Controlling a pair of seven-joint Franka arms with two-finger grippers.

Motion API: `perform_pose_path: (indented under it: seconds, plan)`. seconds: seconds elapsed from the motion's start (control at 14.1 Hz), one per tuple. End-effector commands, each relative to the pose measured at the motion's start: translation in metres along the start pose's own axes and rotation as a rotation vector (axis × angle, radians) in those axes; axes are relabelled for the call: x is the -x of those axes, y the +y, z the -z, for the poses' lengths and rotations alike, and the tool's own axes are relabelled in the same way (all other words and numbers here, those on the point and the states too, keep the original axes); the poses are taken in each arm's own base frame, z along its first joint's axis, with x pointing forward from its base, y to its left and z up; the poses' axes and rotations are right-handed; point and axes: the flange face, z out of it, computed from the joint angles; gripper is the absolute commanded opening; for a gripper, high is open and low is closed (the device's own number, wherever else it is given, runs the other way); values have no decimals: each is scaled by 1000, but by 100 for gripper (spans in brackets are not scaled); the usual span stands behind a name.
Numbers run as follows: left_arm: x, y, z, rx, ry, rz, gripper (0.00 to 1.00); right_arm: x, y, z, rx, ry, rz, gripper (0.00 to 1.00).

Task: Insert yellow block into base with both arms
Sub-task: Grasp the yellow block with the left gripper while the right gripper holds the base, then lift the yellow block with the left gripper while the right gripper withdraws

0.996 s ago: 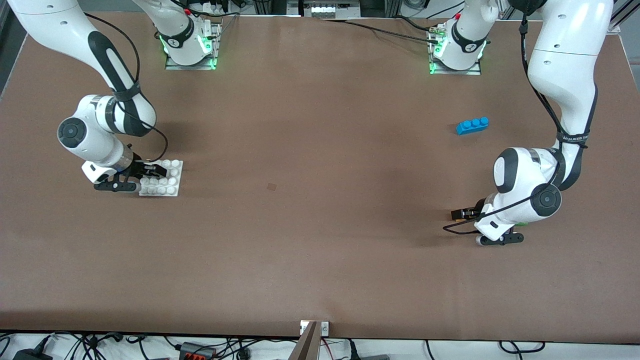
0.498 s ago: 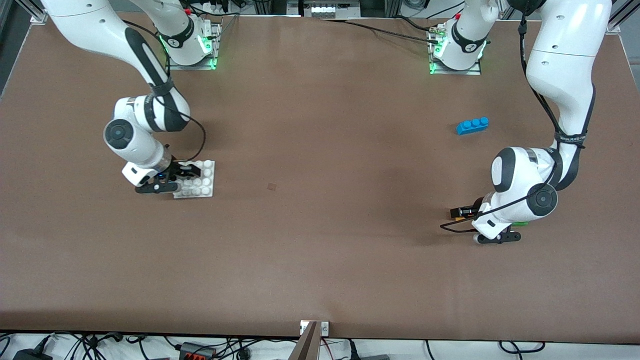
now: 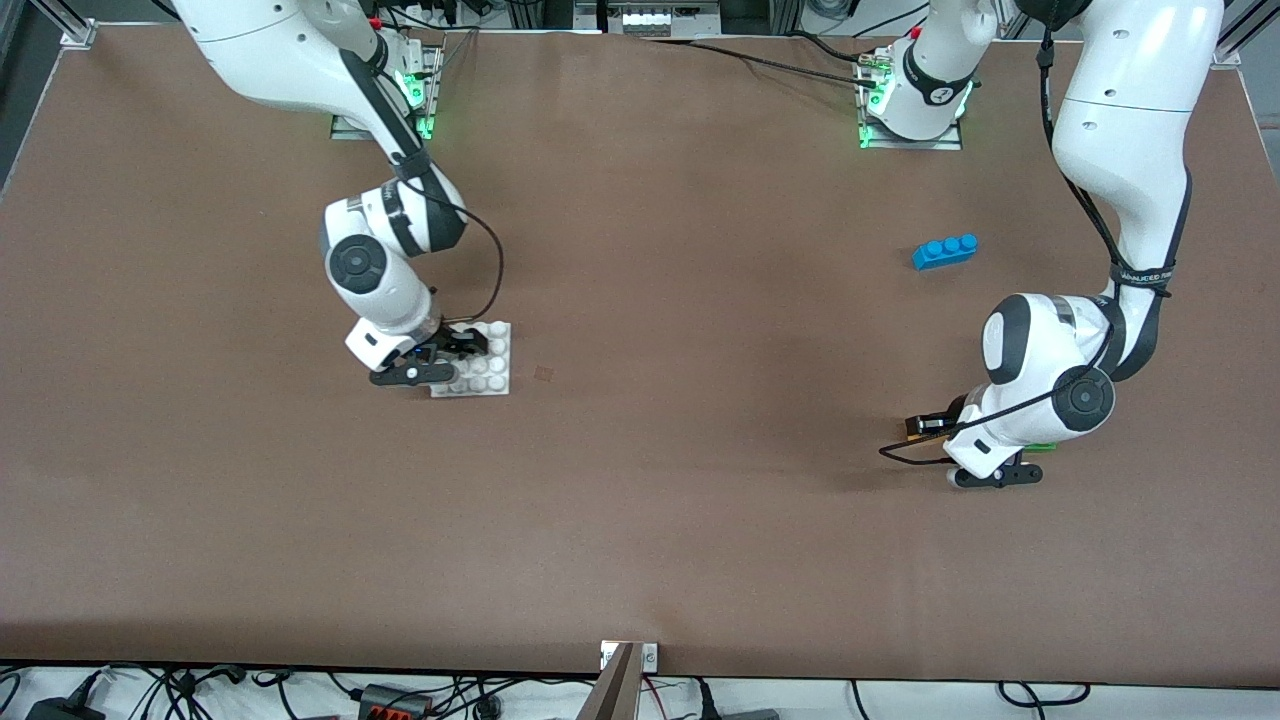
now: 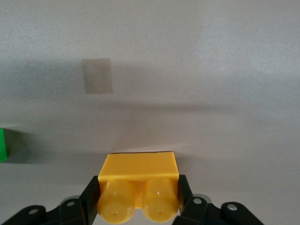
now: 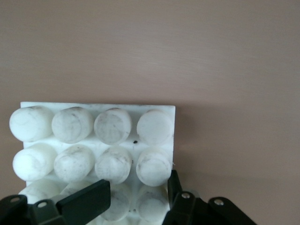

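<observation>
The right gripper (image 3: 470, 345) is pinching the white base (image 3: 488, 372), its fingers (image 5: 84, 202) pressed onto one edge of the studded plate toward the right arm's end of the table (image 3: 640, 500). The left gripper (image 3: 925, 425) is clamping the yellow block (image 4: 139, 180) by its sides, low at the left arm's end of the table, well apart from the base. A green brick (image 4: 3, 145) is sitting just beside that gripper, and a blue brick (image 3: 944, 250) is lying farther from the front camera than the left gripper's spot. A small patch (image 3: 543, 373) is marking the table near the base.
</observation>
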Motion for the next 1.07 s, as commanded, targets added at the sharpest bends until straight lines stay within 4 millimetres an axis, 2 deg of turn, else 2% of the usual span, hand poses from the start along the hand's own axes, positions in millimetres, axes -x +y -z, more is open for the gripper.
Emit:
perform_pose_path:
  seconds: [0.0,0.07,0.14,0.36,0.43,0.57,0.71,0.78,1.0]
  plan:
    - [8,26,29,-15,0,-52,32,-13,-62,-3,7,-22,-22,56]
    - [13,38,37,-18,-12,-63,32,-11,-96,1,10,-26,-36,55]
    - [16,49,45,-22,-16,-83,32,-11,-121,-1,12,-26,-58,54]
    - [29,81,66,-14,-45,-129,32,-11,-172,-8,-20,-9,-91,54]
    - [34,93,70,-6,-55,-141,31,-6,-197,-5,-68,-19,-112,54]
    - [42,116,76,11,-52,-135,28,-4,-228,2,-141,-34,-155,54]
    - [50,138,76,25,-57,-124,28,-2,-238,2,-165,-40,-170,54]
    - [52,145,76,30,-59,-122,28,4,-251,5,-172,-36,-150,54]
    - [53,146,76,30,-58,-121,29,1,-264,15,-193,-16,-133,54]
